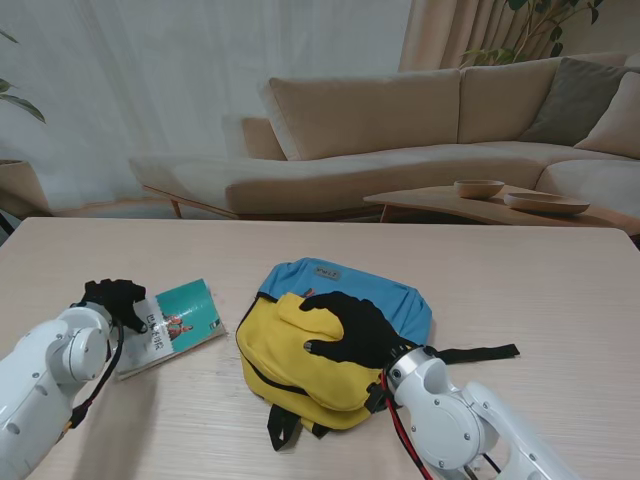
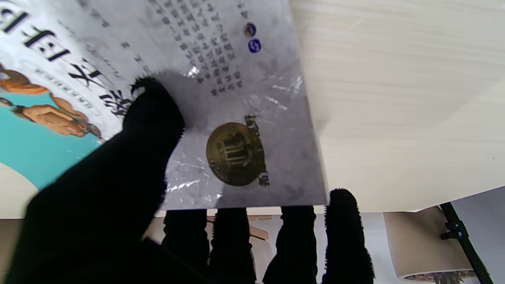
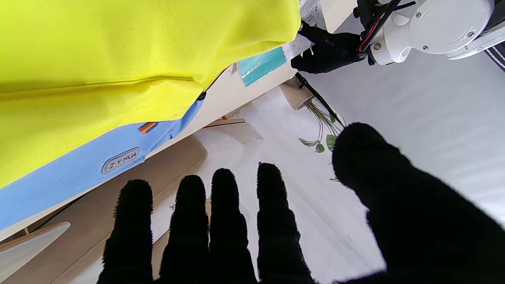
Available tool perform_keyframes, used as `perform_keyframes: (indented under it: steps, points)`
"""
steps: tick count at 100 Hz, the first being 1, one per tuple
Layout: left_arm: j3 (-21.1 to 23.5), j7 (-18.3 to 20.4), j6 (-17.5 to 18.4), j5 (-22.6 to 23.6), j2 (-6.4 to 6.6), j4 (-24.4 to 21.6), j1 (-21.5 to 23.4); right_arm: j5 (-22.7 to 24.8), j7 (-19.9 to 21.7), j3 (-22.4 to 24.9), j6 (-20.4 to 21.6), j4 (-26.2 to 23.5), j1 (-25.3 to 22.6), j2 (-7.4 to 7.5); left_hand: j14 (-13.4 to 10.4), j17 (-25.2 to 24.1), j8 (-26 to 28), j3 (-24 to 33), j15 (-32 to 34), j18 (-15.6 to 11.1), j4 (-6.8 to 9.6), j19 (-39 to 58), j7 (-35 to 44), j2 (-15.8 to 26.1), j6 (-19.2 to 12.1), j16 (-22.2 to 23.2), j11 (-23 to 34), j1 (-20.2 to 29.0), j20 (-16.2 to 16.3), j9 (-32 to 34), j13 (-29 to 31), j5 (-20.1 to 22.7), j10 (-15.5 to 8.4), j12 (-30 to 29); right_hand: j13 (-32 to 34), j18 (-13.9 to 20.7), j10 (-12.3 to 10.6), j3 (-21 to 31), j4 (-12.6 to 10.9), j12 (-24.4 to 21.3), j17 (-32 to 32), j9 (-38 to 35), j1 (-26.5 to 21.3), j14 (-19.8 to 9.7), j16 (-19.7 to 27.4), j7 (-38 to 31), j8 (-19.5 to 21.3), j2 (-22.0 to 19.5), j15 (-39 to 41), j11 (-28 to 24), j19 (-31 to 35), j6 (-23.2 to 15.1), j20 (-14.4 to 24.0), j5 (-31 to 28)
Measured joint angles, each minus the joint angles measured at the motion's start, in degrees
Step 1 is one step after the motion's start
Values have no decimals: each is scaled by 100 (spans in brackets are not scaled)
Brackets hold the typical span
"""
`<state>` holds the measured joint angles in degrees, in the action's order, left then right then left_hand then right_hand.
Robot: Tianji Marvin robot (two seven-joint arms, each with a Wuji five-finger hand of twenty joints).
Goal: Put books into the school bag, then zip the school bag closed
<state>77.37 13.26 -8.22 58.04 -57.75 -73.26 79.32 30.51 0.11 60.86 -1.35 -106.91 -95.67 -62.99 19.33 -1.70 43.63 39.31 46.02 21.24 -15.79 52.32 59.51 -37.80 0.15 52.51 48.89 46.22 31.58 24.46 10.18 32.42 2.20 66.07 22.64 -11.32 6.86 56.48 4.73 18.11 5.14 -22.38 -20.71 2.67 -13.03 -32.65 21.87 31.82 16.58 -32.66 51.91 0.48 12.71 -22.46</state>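
School bag (image 1: 330,340), yellow with a blue top part, lies flat on the surface (image 1: 520,280) near the middle, its black straps trailing beside it. The right hand (image 1: 350,328) hovers above the yellow front, fingers spread and grasping nothing. To the left, the left hand (image 1: 115,300) is closing on the edge of a teal and white book (image 1: 175,322), thumb on its cover

Living room: sofa (image 1: 400,130), curtains (image 1: 200,80).
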Motion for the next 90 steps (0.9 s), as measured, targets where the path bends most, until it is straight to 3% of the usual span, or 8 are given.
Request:
perform_keyframes:
  steps: [4, 10, 23, 30, 38, 45, 68, 90]
  points:
    - [39, -1, -32, 0, -11, -69, 49, -6, 0, 0, 0, 2, 3, 0, 40, -40, 38, 51, -320, -3, 0, -59, 0, 0, 0, -399, -617, 2, 0, -122, -59, 0, 101, -1072, 0, 0, 0, 0, 0, 0, 0, 0, 0, 0, 0, 0, 0, 0, 0, 0, 0, 0, 0, 0]
    - [113, 46, -59, 12, -23, -207, 135, -11, 0, 1, 2, 5, 7, -1, 74, -56, 76, 134, -783, -6, 7, -116, 0, 0, 0, -804, -1310, 65, -1, -51, -45, 0, 209, -2033, 0, 0, 0, 0, 0, 0, 0, 0, 0, 0, 0, 0, 0, 0, 0, 0, 0, 0, 0, 0]
    - [265, 287, -161, 25, -31, -586, 329, -25, 0, 7, 12, 8, 13, -3, 144, 354, 557, 252, -1128, -6, 83, -125, -51, 69, -34, -1156, -1969, 215, 75, 842, 708, -51, 344, -3060, 0, 1, 0, 0, 0, 0, 0, 0, 0, 0, 0, 0, 0, 0, 0, 0, 0, 0, 0, 0]
    - [322, 288, -332, -62, -47, -754, 421, -40, 0, 11, 21, 8, 16, -4, 149, 774, 910, 253, -1146, 33, 83, 177, -148, 161, -87, -1160, -2327, 341, 293, 1548, 1379, -115, 471, -2767, 0, 1, 0, 0, 0, 0, 1, 0, 0, -1, 0, 0, 0, 0, 0, 0, 0, 0, 0, 0]
    - [449, 284, -458, -293, -84, -965, 545, -57, 0, 17, 33, 8, 20, -6, 229, 1507, 1172, 44, -741, 314, 85, 857, -198, 205, -87, -1161, -2937, 662, 448, 2795, 2353, -116, 491, -2278, 0, 0, 0, 0, 0, 0, 2, 0, 0, -1, 0, 0, 0, 0, 0, -1, 0, 0, 0, 0]
    - [590, 309, -463, -462, -112, -1184, 675, -66, -2, 25, 47, 5, 20, -8, 299, 2093, 1302, -182, -255, 528, 85, 1409, -202, 274, -87, -1161, -3150, 926, 573, 3351, 3064, -116, 493, -1951, 0, 1, 0, 0, 0, 0, 4, 0, 0, -1, 0, 0, 0, 0, 0, -1, 0, 0, 0, -1]
    - [1062, 530, -430, -804, -141, -2131, 1247, -98, -27, 83, 109, -32, 6, -16, 350, 2692, 1435, -1087, 566, 674, 96, 2235, -571, 472, -87, -775, -2254, 1491, 953, 3190, 3445, 123, 569, -696, 0, 1, -1, 0, 0, 0, 6, 0, 0, -2, 0, 0, 0, 0, 0, -1, 0, 1, 0, -1]
    - [1457, 384, -151, -1275, -209, -2911, 1825, -161, -89, 132, 117, -89, -22, -30, 399, 2757, 1965, -1248, 1197, 754, 202, 2531, -647, 501, -87, -246, -1438, 1566, 1309, 3017, 3513, 178, 693, -377, 0, 1, -1, 172, 0, 0, 7, 0, 0, -3, 0, 0, -7, 0, 0, -1, 0, 3, 0, -1]
